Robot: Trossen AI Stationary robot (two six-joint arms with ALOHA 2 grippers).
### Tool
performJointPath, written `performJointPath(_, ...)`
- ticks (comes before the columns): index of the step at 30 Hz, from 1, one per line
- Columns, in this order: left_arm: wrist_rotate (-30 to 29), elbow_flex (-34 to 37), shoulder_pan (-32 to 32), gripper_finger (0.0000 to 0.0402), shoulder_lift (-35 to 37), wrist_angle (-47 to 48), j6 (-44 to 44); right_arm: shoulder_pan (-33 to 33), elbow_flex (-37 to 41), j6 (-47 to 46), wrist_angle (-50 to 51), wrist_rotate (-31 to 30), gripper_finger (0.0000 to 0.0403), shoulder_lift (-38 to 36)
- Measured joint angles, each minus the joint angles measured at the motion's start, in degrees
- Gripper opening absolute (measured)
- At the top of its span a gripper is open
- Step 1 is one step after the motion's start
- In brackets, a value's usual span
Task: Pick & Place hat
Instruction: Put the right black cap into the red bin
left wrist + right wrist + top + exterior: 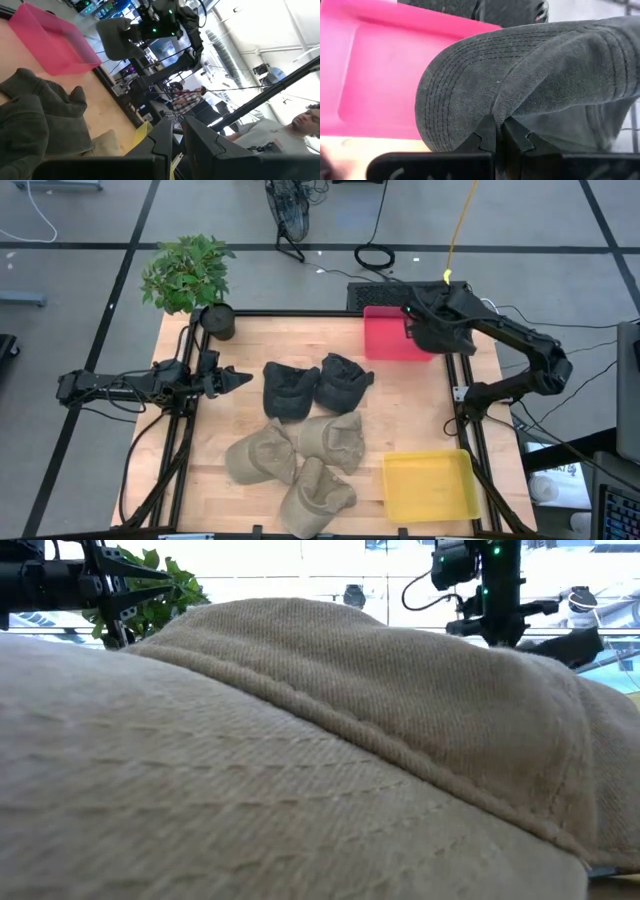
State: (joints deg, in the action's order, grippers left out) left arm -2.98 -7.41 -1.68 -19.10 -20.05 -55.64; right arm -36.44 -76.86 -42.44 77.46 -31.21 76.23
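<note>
My right gripper (413, 320) is shut on a dark grey hat (530, 75) and hovers over the pink bin (392, 340) at the table's far right. In the left wrist view the same hat (116, 37) hangs above the pink bin (50, 42). Two more dark hats (290, 390) (343, 380) lie at the table's middle. Nearer the front edge lie three tan hats (262, 455) (333, 440) (315, 495). My left gripper (238, 378) waits at the table's left, pointing level toward the hats, with its fingers nearly together and nothing between them. My right gripper pinches a fold of the dark hat between its two fingers, where the stitched brim meets the crown (497, 107). The fingers slant downward from above. The hat is lifted clear over the pink bin (370, 75), with its brim (445, 95) toward the bin.
A yellow bin (430, 485) stands at the near right corner. A potted plant (190, 275) sits at the far left corner. One tan hat (300, 740) fills the low view. People (300, 125) are in the room beyond the table.
</note>
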Motion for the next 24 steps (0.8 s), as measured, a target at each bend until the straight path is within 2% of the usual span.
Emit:
performJointPath(8, 0.1, 0.0, 0.0, 0.0051, 0.0, 0.0, 0.3, -3.0, 0.0, 7.2, -2.6, -0.3, 0.0000, 5.8)
performJointPath(14, 0.5, 0.0, 0.0, 0.0051, 0.0, 0.0, 0.2, -3.4, 0.0, 8.7, -4.7, -0.2, 0.0000, 10.8)
performJointPath(18, 2.8, 0.0, 0.0, 0.0051, 0.0, 0.0, -0.1, -3.4, 0.0, 9.2, -7.1, -0.4, 0.0000, 11.7)
performJointPath(24, 4.3, 0.0, 0.0, 0.0051, 0.0, 0.0, -0.9, -4.1, 0.0, 10.0, -8.1, -3.7, 0.0000, 11.7)
